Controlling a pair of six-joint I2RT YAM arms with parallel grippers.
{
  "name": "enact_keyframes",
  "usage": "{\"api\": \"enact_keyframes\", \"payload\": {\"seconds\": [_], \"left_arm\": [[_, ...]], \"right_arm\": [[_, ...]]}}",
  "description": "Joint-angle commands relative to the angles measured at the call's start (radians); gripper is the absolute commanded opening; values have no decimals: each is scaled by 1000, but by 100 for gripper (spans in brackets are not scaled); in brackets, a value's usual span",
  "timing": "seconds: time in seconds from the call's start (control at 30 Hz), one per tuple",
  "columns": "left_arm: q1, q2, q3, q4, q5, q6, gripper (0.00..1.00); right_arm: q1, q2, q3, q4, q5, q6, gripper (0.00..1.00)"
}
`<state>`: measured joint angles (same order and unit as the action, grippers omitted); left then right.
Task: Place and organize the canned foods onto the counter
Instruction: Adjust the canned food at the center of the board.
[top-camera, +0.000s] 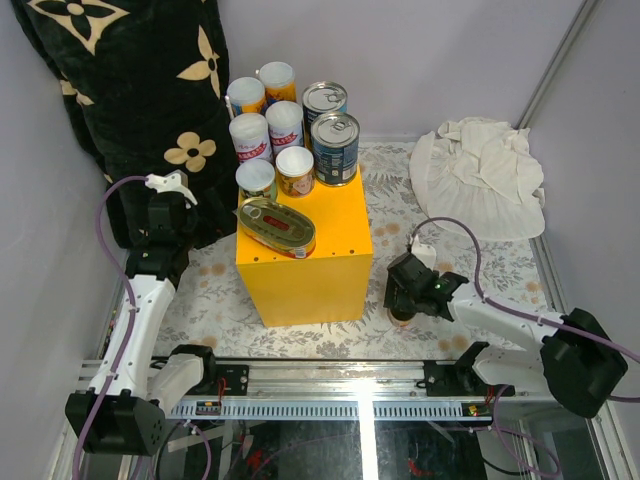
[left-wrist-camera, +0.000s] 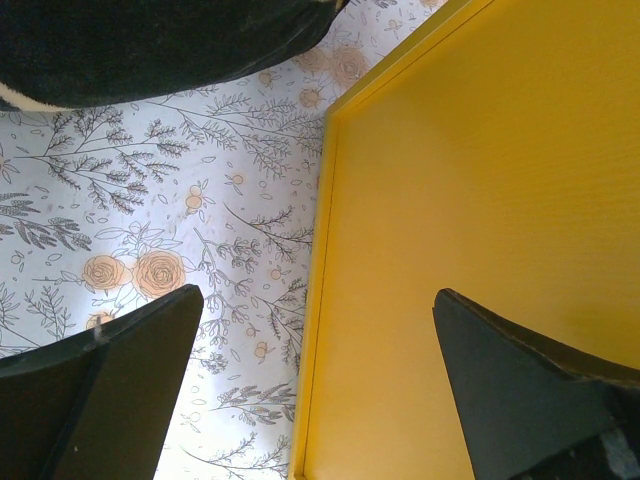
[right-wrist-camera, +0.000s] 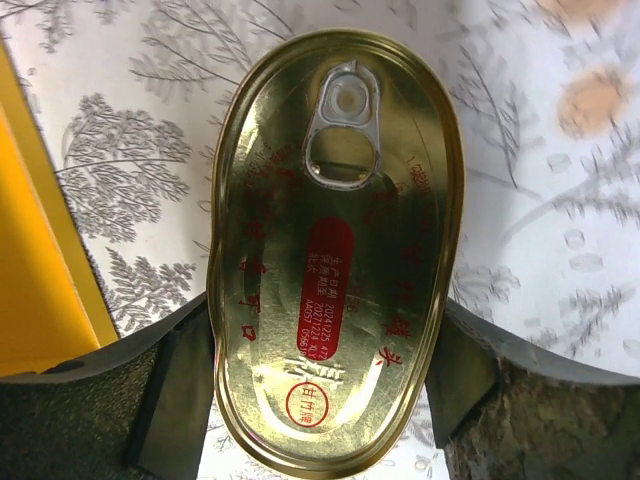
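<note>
**Status: right arm at the oval tin, left arm idle**

We find the right gripper (right-wrist-camera: 325, 320) lowered over a flat oval gold tin with a pull ring (right-wrist-camera: 335, 250). This tin lies lid-up on the floral-patterned tablecloth (top-camera: 470, 270), just beside the right face of the bright yellow rectangular box (top-camera: 320, 270). One finger stands on each long side of the tin, close against its rim. They press on it.

The left gripper (left-wrist-camera: 315, 300) hangs with its fingers wide apart and nothing between them, at the box's left face, near the black flower-patterned pillow (top-camera: 130, 80).

On the box top a second oval gold tin (top-camera: 277, 226) lies at the front left. Behind it cluster slim white-lidded cans (top-camera: 250, 135) and two silver-topped blue-labelled cans (top-camera: 334, 150).
</note>
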<state>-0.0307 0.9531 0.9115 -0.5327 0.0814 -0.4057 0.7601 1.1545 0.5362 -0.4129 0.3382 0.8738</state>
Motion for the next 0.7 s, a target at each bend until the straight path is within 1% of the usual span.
{"api": "enact_keyframes", "payload": {"seconds": [0.0, 0.03, 0.1, 0.13, 0.17, 0.23, 0.3, 0.33, 0.37, 0.4, 0.47, 0.53, 0.57, 0.67], "left_arm": [[7, 5, 1, 22, 2, 21, 100], [9, 5, 0, 22, 3, 21, 100], [8, 7, 0, 23, 4, 21, 100], [7, 7, 2, 22, 8, 22, 100], [8, 10, 2, 22, 10, 22, 100], [7, 11, 4, 23, 11, 22, 100], [7, 13, 4, 24, 10, 23, 100], [7, 15, 5, 24, 10, 23, 100], [7, 18, 3, 23, 12, 22, 100], [7, 19, 4, 23, 14, 22, 100], [6, 22, 5, 23, 13, 22, 100], [8, 25, 4, 23, 9, 24, 100], [8, 27, 5, 23, 7, 24, 100], [7, 32, 6, 22, 7, 24, 100]], "right_arm": [[-126, 75, 101, 159, -175, -386, 51], [-170, 109, 146, 114, -212, -453, 46], [-245, 174, 226, 66, -304, -587, 39], [-264, 200, 261, 41, -336, -628, 37], [-281, 220, 290, 30, -372, -643, 40], [-292, 259, 342, 23, -419, -654, 48], [-291, 294, 382, 7, -406, -660, 74], [-292, 307, 396, 0, -372, -661, 86], [-292, 314, 404, -5, -335, -660, 96], [-292, 311, 404, -6, -308, -659, 100], [-292, 284, 378, 10, -256, -639, 99], [-291, 238, 331, 38, -238, -619, 99], [-292, 206, 309, 49, -237, -603, 99], [-285, 132, 238, 87, -300, -571, 100]]}}
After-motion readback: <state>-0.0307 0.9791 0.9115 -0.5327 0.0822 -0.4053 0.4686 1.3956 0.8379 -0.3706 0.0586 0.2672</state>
